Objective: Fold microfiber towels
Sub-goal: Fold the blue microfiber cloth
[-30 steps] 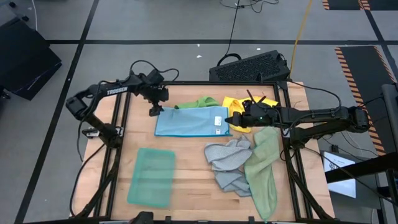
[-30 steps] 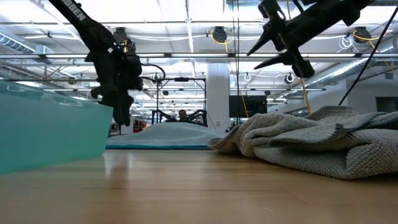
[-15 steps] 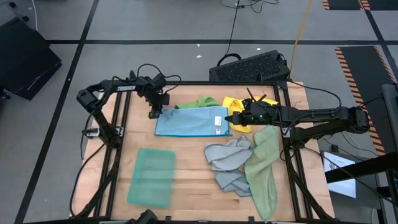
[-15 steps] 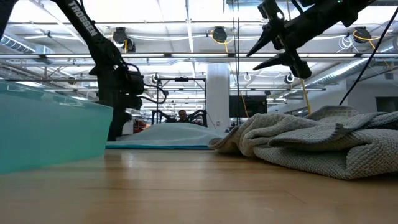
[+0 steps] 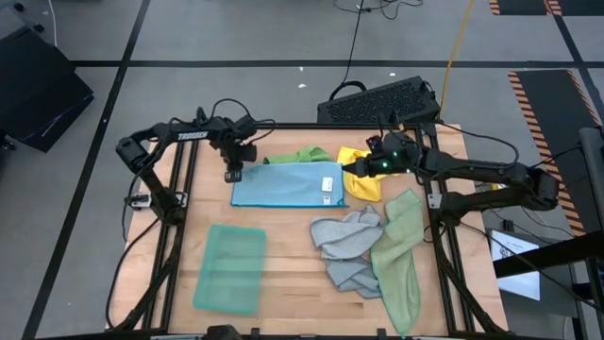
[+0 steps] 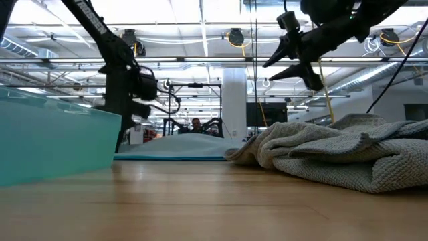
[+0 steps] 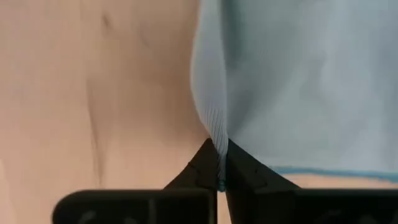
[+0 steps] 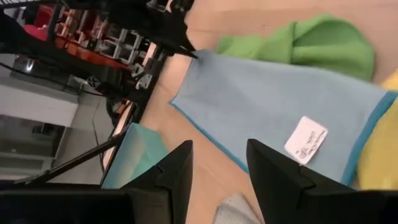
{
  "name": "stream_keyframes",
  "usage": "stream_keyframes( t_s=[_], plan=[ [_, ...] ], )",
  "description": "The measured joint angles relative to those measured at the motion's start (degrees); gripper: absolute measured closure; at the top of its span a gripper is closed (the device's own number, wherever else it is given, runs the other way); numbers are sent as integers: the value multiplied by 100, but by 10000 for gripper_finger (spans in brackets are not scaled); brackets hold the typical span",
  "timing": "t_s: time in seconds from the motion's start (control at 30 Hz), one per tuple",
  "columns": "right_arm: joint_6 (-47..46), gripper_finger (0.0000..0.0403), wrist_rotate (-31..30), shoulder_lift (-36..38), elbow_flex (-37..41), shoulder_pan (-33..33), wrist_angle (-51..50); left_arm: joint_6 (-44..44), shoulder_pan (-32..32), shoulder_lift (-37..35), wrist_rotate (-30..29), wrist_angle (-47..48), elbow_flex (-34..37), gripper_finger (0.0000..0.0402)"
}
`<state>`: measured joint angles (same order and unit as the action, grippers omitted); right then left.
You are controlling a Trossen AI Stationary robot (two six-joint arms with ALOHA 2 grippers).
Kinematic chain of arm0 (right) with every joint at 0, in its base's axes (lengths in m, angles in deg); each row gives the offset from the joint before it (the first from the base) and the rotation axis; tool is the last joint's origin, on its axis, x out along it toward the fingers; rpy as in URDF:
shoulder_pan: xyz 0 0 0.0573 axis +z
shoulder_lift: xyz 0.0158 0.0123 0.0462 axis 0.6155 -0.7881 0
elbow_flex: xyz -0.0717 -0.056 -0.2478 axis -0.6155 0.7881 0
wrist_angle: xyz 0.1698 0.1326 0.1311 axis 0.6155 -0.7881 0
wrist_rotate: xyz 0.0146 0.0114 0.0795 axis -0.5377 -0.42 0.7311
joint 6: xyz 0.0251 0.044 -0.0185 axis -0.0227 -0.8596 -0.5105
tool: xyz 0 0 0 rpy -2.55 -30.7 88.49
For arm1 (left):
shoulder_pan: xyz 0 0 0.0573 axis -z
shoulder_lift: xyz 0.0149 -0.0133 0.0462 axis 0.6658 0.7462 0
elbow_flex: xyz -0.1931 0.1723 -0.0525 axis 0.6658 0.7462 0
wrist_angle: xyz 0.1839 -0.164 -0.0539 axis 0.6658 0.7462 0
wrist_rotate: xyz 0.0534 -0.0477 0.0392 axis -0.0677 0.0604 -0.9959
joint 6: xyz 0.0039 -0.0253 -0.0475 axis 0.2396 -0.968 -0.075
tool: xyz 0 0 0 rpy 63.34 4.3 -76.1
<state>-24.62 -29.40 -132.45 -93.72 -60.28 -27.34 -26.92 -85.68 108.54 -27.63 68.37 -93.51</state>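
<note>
Left gripper pinched on thin, soft light blue towel corner.

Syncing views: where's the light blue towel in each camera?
High: light blue towel flat at centre, far side.
Low: thin blue strip mid-distance.
Left wrist: fills the upper right, edge pinched in left pincer.
Right wrist: centre.
Shared landmark: its white tag.

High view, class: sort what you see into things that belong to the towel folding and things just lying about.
Job: blue towel, pinched at its corner by the left gripper; green towel; yellow towel; grey towel; sage towel; teal plastic box; right gripper, open.

Lying about: black speaker-like box; cables.
</note>
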Motion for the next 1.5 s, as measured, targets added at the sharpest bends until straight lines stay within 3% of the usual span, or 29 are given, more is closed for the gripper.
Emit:
stream_keyframes(
  t_s=[0.13, 0.27, 0.43, 0.63, 0.83, 0.97, 1.17, 1.5],
  plan=[
    [268, 261, 473, -516, -55, -215, 1307, -259, 310, -511, -146, 167, -180, 392],
    [790, 259, 616, -1375, -566, -250, 1932, -751, 626, -1160, -174, 258, -288, 396],
    [1919, 227, 729, -2650, -1750, -244, 2044, -1386, 1049, -1794, -109, 268, -292, 391],
    [2731, 165, 1768, -4321, -3585, -297, 1917, -1971, 1482, -2106, -79, 373, -292, 396],
    [3211, 162, 2257, -5572, -4984, -263, 1537, -2370, 1943, -2128, -70, 568, -292, 390],
    [3531, 176, 2553, -6032, -5443, -113, 1499, -2724, 2235, -2156, -68, 558, -292, 396],
    [3897, 185, 2562, -6235, -5469, 179, 1378, -3201, 2539, -2316, -253, 554, -294, 391],
    [4542, 185, 2093, -6379, -5470, 568, 1407, -3399, 2824, -2445, -324, 474, -296, 389]
  ],
)
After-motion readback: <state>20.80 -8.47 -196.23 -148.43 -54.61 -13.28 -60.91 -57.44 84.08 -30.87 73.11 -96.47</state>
